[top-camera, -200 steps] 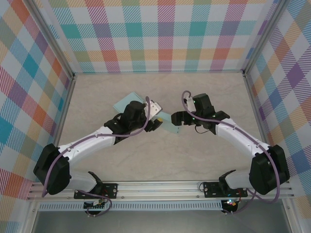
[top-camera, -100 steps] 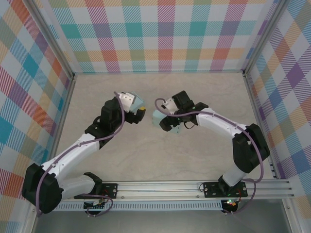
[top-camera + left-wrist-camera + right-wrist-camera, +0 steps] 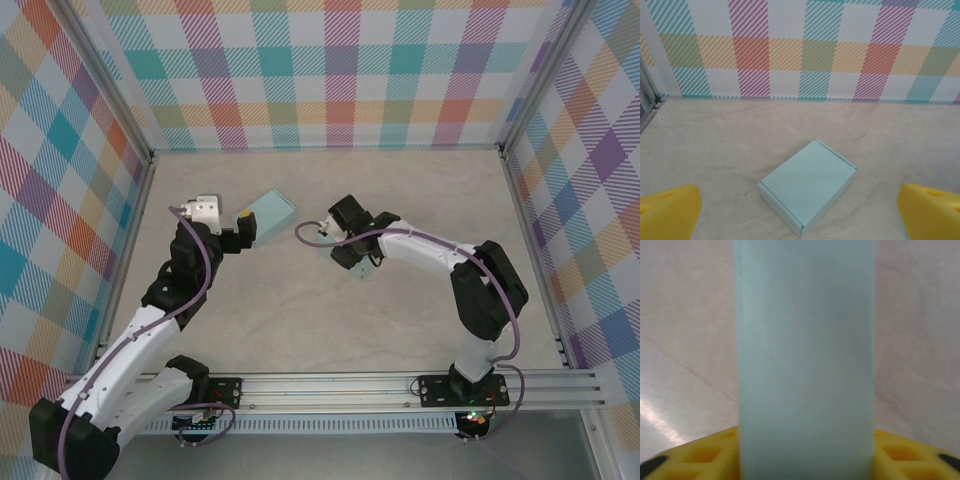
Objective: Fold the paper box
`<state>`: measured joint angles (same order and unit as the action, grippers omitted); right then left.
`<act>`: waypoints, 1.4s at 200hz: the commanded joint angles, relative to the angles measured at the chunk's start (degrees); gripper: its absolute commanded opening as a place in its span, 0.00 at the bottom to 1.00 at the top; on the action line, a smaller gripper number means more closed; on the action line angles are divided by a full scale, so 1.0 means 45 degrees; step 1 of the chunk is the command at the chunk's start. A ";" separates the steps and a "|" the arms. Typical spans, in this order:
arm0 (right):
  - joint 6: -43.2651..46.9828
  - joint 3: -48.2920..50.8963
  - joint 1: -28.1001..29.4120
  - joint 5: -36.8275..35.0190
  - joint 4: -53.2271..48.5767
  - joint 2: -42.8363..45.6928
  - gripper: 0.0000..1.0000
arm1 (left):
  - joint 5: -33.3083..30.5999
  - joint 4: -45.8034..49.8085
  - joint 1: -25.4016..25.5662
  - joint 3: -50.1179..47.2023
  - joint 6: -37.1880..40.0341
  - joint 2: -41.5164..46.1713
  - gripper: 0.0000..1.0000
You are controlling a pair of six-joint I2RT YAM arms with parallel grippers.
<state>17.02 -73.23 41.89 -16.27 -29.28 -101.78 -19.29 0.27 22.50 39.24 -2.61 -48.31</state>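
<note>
A closed light-blue paper box (image 3: 807,192) lies flat on the beige table (image 3: 715,145), also visible from above as the paper box (image 3: 271,211) at centre left. My left gripper (image 3: 800,215) hangs just short of it, wide open, yellow fingertips (image 3: 667,215) at the frame's bottom corners, nothing between them. From above, the left gripper (image 3: 246,226) points right at that box. A second light-blue box (image 3: 805,365) stands upright between the yellow pads (image 3: 695,455) of my right gripper (image 3: 805,460), touching both. From above, the right gripper (image 3: 345,245) covers most of this second box (image 3: 310,234).
Plaid walls enclose the table on three sides, with metal posts (image 3: 130,120) at the back corners. The rail (image 3: 320,385) with both arm bases runs along the near edge. Bare tabletop (image 3: 430,190) stretches to the right and back.
My left arm has drawn back to the left and its jaws have spread wide. My right gripper has moved left and its jaws have come in against the second box.
</note>
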 commanded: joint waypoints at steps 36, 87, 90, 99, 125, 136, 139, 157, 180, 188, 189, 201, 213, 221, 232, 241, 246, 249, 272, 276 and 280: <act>0.0489 -0.1517 0.0185 -0.6131 0.0579 -0.2147 0.36 | -0.1061 0.0841 -0.0196 -0.0322 -0.0886 0.1342 1.00; 0.0648 -0.2885 0.0582 -0.7706 0.0608 -0.4490 0.51 | -0.1476 0.1464 -0.0196 -0.0379 -0.1235 0.2132 1.00; 0.0610 -0.2877 0.0636 -0.7711 0.0595 -0.4477 0.53 | -0.1507 0.1507 -0.0196 -0.0364 -0.1248 0.2185 1.00; 0.0441 -0.2830 0.0780 -0.7645 0.0491 -0.4347 0.63 | -0.1557 0.1648 -0.0196 -0.0308 -0.1311 0.2241 1.00; 0.0024 -0.2473 0.1254 -0.7408 0.0215 -0.3721 0.76 | -0.1577 0.1967 -0.0196 -0.0186 -0.1483 0.2337 1.00; -0.0212 -0.2309 0.1314 -0.7218 -0.0014 -0.3495 0.79 | -0.1569 0.2019 -0.0196 -0.0200 -0.1570 0.2338 1.00; -0.0298 -0.2260 0.1306 -0.7194 -0.0051 -0.3437 0.80 | -0.1572 0.2011 -0.0196 -0.0210 -0.1593 0.2343 1.00; -0.0637 -0.1817 0.1301 -0.6999 -0.0161 -0.3135 0.88 | -0.1485 0.2046 -0.0196 -0.0293 -0.1694 0.2368 1.00; -0.1176 -0.1380 0.1171 -0.6804 -0.0257 -0.3065 0.93 | -0.1471 0.2107 -0.0196 -0.0352 -0.1822 0.2441 1.00; -0.1374 -0.1254 0.1080 -0.6795 -0.0253 -0.3105 0.94 | -0.1468 0.2124 -0.0196 -0.0362 -0.1837 0.2470 1.00; -0.1396 -0.1240 0.1071 -0.6814 -0.0272 -0.3115 0.94 | -0.1462 0.2125 -0.0196 -0.0362 -0.1839 0.2472 1.00; -0.1720 -0.1067 0.0872 -0.6816 -0.0302 -0.3163 0.95 | -0.1465 0.2175 -0.0196 -0.0353 -0.1824 0.2496 1.00; -0.2020 -0.0930 0.0682 -0.6794 -0.0348 -0.3126 0.98 | -0.1431 0.2239 -0.0196 -0.0330 -0.1822 0.2524 1.00; -0.2191 -0.0842 0.0546 -0.6818 -0.0407 -0.3073 0.99 | -0.1415 0.2280 -0.0196 -0.0307 -0.1804 0.2515 1.00; -0.2411 -0.0730 0.0324 -0.6801 -0.0543 -0.2924 1.00 | -0.1397 0.2320 -0.0205 -0.0314 -0.1802 0.2465 1.00; -0.2963 -0.0602 0.0156 -0.6810 -0.0651 -0.2783 1.00 | -0.1356 0.2332 -0.0196 -0.0310 -0.1821 0.2418 1.00; -0.3116 -0.0523 0.0048 -0.6797 -0.0706 -0.2666 1.00 | -0.1356 0.2341 -0.0196 -0.0303 -0.1836 0.2364 1.00; -0.3217 -0.0467 -0.0029 -0.6794 -0.0743 -0.2601 1.00 | -0.1338 0.2334 -0.0196 -0.0320 -0.1858 0.2356 1.00; -0.3861 -0.0035 -0.0673 -0.6794 -0.0933 -0.2044 1.00 | -0.1277 0.2339 -0.0195 -0.0266 -0.1938 0.2131 1.00; -0.3939 0.0053 -0.0783 -0.6766 -0.0913 -0.1937 1.00 | -0.1282 0.2341 -0.0193 -0.0252 -0.1954 0.2092 1.00; -0.3999 0.0135 -0.0889 -0.6721 -0.0897 -0.1839 1.00 | -0.1280 0.2325 -0.0196 -0.0241 -0.1958 0.2085 1.00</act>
<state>3.99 -75.00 40.91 -46.06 -30.37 -113.56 -25.36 10.46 22.35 37.98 -10.22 -38.39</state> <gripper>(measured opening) 0.996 0.996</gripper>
